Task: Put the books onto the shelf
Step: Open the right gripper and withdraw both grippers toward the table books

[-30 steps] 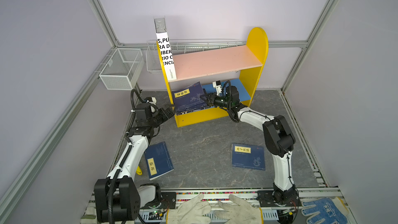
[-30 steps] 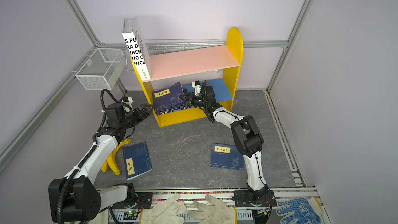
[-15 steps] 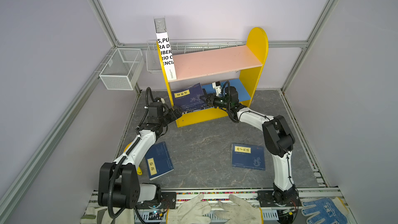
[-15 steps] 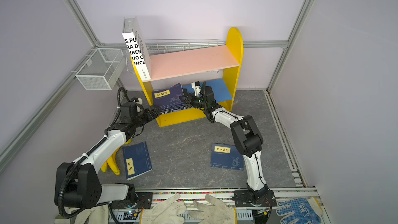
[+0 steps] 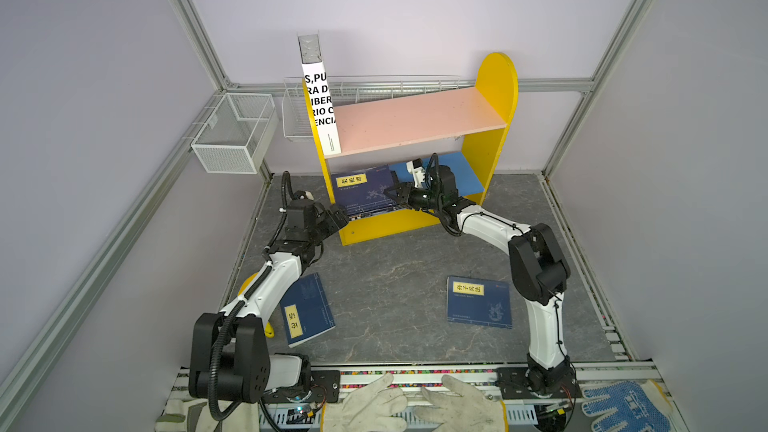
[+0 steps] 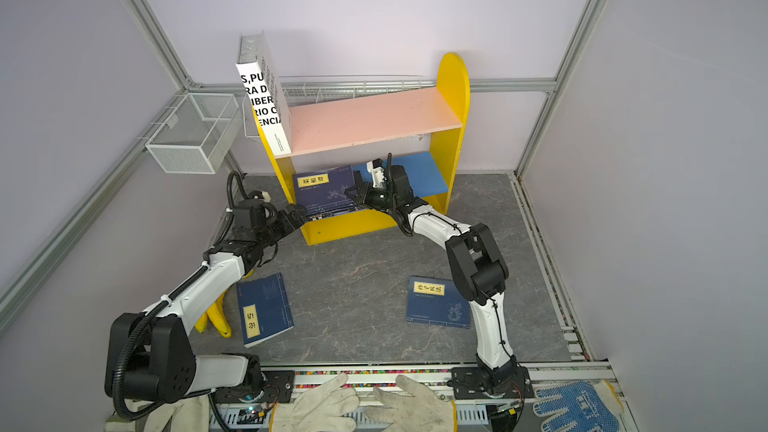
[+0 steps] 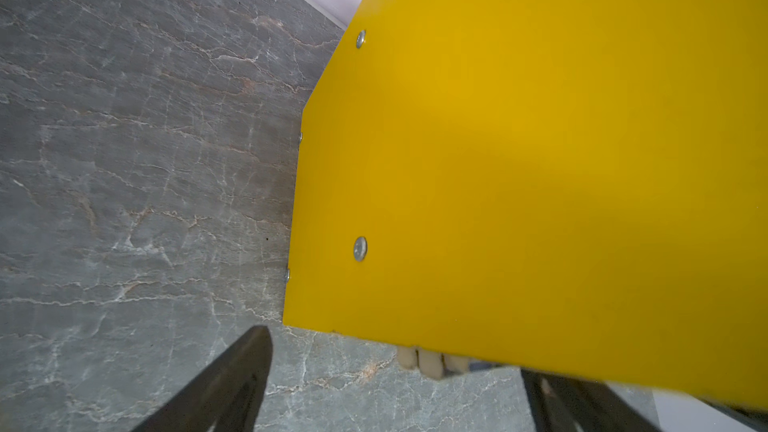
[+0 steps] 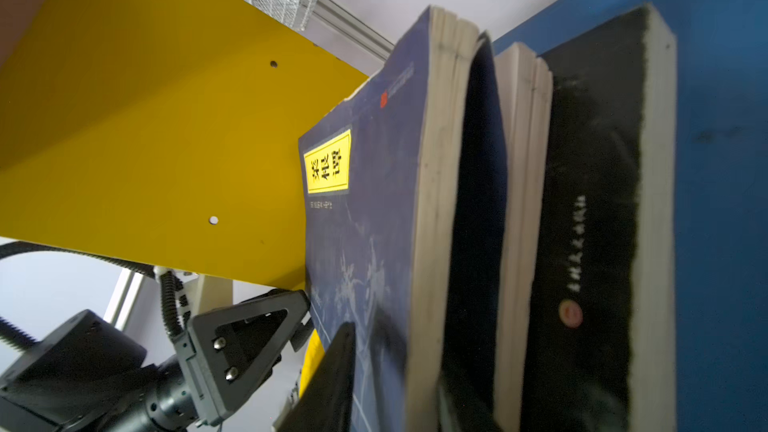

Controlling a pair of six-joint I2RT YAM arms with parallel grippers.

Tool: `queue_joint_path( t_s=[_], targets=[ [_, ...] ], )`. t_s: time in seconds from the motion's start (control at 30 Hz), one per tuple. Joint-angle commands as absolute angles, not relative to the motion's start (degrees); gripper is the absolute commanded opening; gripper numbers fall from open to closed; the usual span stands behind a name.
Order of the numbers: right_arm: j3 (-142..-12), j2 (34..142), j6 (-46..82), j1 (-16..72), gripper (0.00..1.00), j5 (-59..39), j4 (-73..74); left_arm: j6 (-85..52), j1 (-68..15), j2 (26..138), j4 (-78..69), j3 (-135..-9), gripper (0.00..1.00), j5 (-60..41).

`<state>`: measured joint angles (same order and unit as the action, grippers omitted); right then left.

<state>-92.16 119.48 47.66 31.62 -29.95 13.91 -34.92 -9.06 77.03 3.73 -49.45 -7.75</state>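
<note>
**R claw at navy pile on shelf's lower board**

R claw (image 5: 394,195) has its jaws a little apart around the edge of the top navy book (image 8: 365,209), which lies on a pile on the blue board (image 5: 463,176) of the shelf (image 5: 496,89). Gripped or not: cannot tell. L claw (image 5: 340,216) is wide open and empty, beside the shelf's side panel. White book (image 5: 320,114) stands on the pink board (image 5: 415,118). Navy book by L arm (image 5: 307,311) and navy book by R arm (image 5: 478,301) lie flat on the worktop (image 5: 386,268).

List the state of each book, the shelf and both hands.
shelf, upright on the table.
white book, upright at the pink upper board's left end.
stacked books, lying on the blue lower board.
navy book by left arm, closed, flat on the table.
navy book by right arm, closed, flat on the table.
left hand, open at the shelf's side.
right hand, at the top stacked book, grip unclear.
</note>
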Motion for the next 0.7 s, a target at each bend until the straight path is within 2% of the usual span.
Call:
queue_joint_path(
  t_s=[0.0, 0.23, 0.5, 0.67],
  targets=[
    [-95.0, 115.9, 38.7, 31.8, 0.40, -24.2, 2.3, -35.2, -9.1, 77.4, 6.1, -47.5, 0.92, -6.6],
    [-101.0, 115.6, 33.8, 31.4, 0.50, -18.3, -5.1, -36.1, -9.1, 77.1, 5.1, -47.6, 0.92, -8.2],
    [-103.4, 114.4, 30.2, 31.2, 0.51, -16.0, -6.2, -35.7, -9.1, 75.5, 3.0, -48.6, 0.92, -12.1],
    [-101.2, 109.1, 24.6, 31.1, 0.55, -14.7, -6.6, -34.7, -9.1, 71.3, 1.5, -49.7, 0.95, -14.9]
  ],
)
